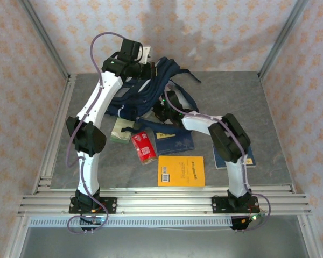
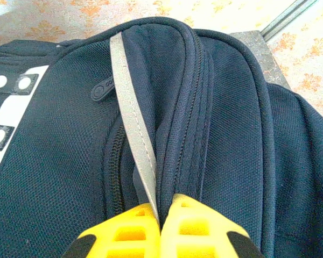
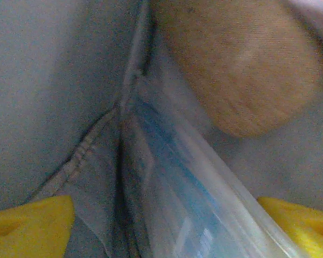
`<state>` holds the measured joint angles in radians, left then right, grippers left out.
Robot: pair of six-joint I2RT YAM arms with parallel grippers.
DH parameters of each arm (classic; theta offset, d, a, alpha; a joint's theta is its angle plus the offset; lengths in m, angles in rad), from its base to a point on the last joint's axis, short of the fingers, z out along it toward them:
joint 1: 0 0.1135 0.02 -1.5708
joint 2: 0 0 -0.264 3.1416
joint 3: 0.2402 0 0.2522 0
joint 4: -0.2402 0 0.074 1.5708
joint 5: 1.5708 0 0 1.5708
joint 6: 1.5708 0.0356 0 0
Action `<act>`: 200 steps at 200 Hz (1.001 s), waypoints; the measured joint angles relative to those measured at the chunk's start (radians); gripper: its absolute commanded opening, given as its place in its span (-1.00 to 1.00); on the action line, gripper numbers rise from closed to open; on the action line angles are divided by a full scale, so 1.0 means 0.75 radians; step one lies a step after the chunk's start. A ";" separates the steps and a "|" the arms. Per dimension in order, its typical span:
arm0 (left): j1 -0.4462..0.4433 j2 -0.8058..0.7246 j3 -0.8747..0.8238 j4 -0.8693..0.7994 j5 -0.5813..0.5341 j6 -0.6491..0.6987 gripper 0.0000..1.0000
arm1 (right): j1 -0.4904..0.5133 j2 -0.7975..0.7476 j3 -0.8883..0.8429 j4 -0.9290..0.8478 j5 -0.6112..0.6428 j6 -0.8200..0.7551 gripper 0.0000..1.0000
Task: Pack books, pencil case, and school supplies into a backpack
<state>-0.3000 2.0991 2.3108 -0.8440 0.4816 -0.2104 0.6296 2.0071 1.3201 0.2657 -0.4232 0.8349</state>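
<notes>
Navy mesh fabric, soft and floppy: the backpack (image 1: 130, 103) slumps at the surface's (image 1: 269, 107) far middle. Left tool (image 2: 161, 228) is pinched together on its grey stripe (image 2: 130, 107), a sound hold. Right tool (image 3: 164, 212) gapes around the slippery-looking pale blue packet (image 3: 199, 199).

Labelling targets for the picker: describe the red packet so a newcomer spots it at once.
Start at the big navy backpack at the far middle of the table. Just in front of it lies a row of flat items; the red packet sits between a greenish packet and a navy book. It is the only red thing there.
</notes>
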 measured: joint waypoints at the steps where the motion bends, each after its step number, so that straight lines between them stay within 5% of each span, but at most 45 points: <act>1: 0.000 0.001 0.000 0.001 0.001 0.000 -1.00 | -0.002 -0.010 -0.009 -0.002 0.004 -0.003 0.75; 48: 0.004 0.045 0.000 0.043 0.007 -0.038 -1.00 | -0.056 -0.288 -0.169 -0.144 0.170 -0.141 0.70; 98: -0.011 0.067 0.000 0.089 -0.014 -0.089 0.00 | -0.054 -0.686 -0.405 -0.367 0.588 -0.291 0.67; 132: -0.048 0.007 -0.062 0.103 -0.089 -0.097 0.22 | -0.055 -0.930 -0.434 -0.505 0.847 -0.388 0.52; 179: -0.138 -0.598 -0.734 0.204 -0.462 -0.169 0.46 | 0.037 -0.976 -0.431 -0.528 0.808 -0.513 0.42; 200: -0.129 -0.978 -1.109 0.280 -0.583 -0.286 0.99 | 0.140 -0.803 -0.410 -0.459 0.657 -0.518 0.35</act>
<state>-0.3969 1.3655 1.4788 -0.6338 0.0444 -0.4252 0.7345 1.4052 1.0122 -0.0788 0.0696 0.4461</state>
